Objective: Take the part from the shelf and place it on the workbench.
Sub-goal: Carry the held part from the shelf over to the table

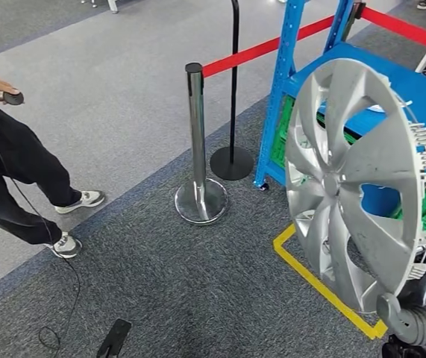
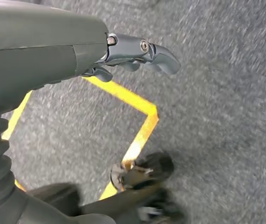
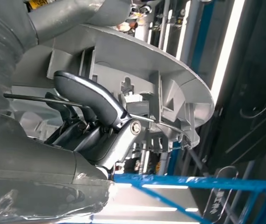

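Gripping the rim of the silver plastic multi-spoke wheel cover [image 1: 356, 186], the right hand [image 1: 424, 302] comes in at the lower right of the head view, its dark fingers [image 3: 89, 100] curled over the cover's ribbed back edge and wire retaining ring in the right wrist view. That wheel cover stands nearly upright, face toward the camera, held in the air in front of the blue metal shelf rack [image 1: 289, 82] and clear of its blue shelf surface [image 1: 424, 97]. Green plastic crates [image 1: 280, 142] sit on the rack's lower level, partly seen through the cover's openings.

Over the grey carpet hangs the left hand [image 2: 138, 51], its dark fingers extended close together and holding nothing, above a corner of the yellow floor tape [image 2: 142, 126]. The same yellow tape outline [image 1: 323, 283] marks the floor below the wheel cover in the head view.

Further out stands a chrome stanchion post [image 1: 198, 142] carrying a red barrier belt [image 1: 255, 51], with a black post on a round black base [image 1: 232, 160] behind it. At the left a person's legs in dark trousers and grey sneakers [image 1: 24, 186] are on the carpet, a hand holding a small dark object [image 1: 12, 97]. A black flat device [image 1: 115, 337] lies on the floor with a thin cable looped beside it.
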